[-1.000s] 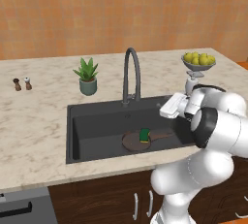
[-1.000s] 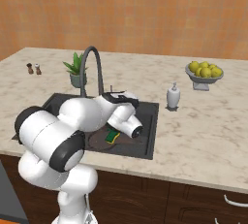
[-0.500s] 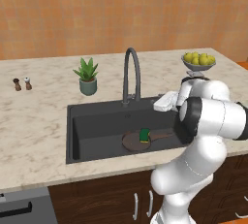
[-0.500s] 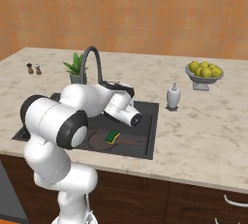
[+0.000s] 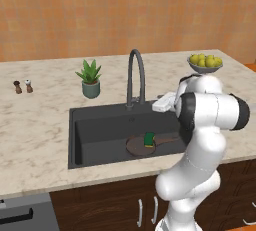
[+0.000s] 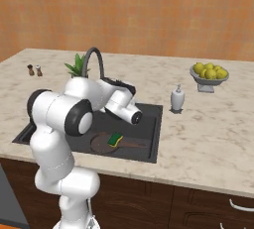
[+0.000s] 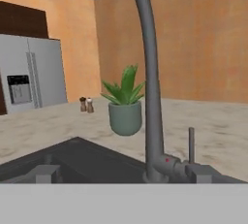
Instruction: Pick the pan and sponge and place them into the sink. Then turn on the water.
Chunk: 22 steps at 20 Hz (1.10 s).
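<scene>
Beige marbled stone surface [image 5: 35, 125] runs below an orange wall and carries the large rectangular dark grey sink [image 5: 100, 125]. On the basin floor lies the round shallow dark brownish-grey frying pan [image 5: 137, 146], with the small green-topped yellow sponge [image 5: 149, 138] resting on it. Above and to the right of them, level with the rim, the white arm's end effector [image 5: 161, 104] stands released, jaws wide, empty, beside the tall dark grey arched faucet [image 5: 136, 77], facing its base [image 7: 162, 167]

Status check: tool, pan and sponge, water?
Tool open, empty, near faucet base. Pan and sponge in sink. No water running. Nothing blocking.
</scene>
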Motion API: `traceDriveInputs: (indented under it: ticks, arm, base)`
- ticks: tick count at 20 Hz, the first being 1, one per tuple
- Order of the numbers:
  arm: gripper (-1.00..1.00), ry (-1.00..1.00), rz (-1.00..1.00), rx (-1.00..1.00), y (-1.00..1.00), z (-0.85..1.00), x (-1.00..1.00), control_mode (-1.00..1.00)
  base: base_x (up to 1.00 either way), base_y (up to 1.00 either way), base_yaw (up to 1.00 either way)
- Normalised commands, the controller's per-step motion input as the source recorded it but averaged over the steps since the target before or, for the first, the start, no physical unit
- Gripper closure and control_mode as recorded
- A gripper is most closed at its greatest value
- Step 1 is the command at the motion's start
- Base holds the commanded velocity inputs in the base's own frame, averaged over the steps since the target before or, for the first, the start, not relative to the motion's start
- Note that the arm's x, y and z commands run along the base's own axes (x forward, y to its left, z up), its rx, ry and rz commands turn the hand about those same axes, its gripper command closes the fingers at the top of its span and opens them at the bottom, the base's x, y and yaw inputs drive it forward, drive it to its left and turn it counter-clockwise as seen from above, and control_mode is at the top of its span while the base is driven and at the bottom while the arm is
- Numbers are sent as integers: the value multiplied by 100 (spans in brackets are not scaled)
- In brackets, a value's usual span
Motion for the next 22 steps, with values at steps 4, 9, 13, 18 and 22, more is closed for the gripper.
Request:
traceDriveInputs:
  ticks: [4, 9, 13, 18, 22]
  arm:
    - [-100, 0, 0, 0, 12, -14, 47, -100]
    - [-100, -3, 0, 0, 1, -8, 45, -100]
    - [-100, -11, 0, 0, 0, -2, 26, -100]
    - [-100, -13, 0, 0, 0, -7, 24, -100]
    - [-100, -8, 0, 0, 2, -9, 37, -100]
  base:
    - [0, 0, 0]
    - [0, 0, 0]
    - [0, 0, 0]
    - [0, 0, 0]
    - [0, 0, 0]
